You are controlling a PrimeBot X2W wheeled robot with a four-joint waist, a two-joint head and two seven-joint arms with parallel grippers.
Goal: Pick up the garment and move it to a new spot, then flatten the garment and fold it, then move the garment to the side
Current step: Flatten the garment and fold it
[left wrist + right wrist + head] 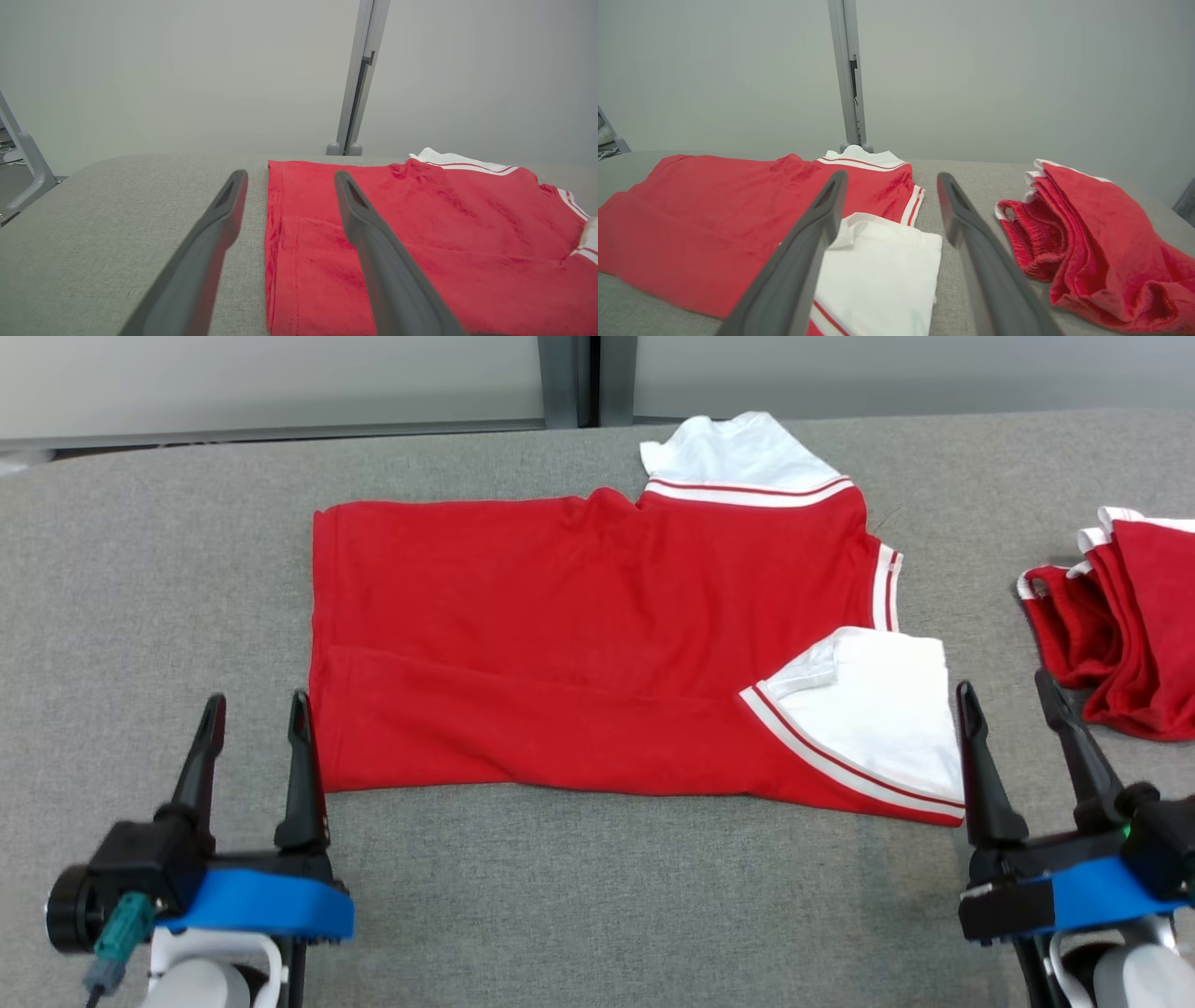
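Garment (597, 644) on grey table (560, 896), pale wall (280, 383) behind.

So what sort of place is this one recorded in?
Probably a lab or test cell rather than a home: a grey fabric-covered work table, bare grey partition panels joined by a metal post behind it, and a pile of matching red garments beside the red-and-white shirt laid out.
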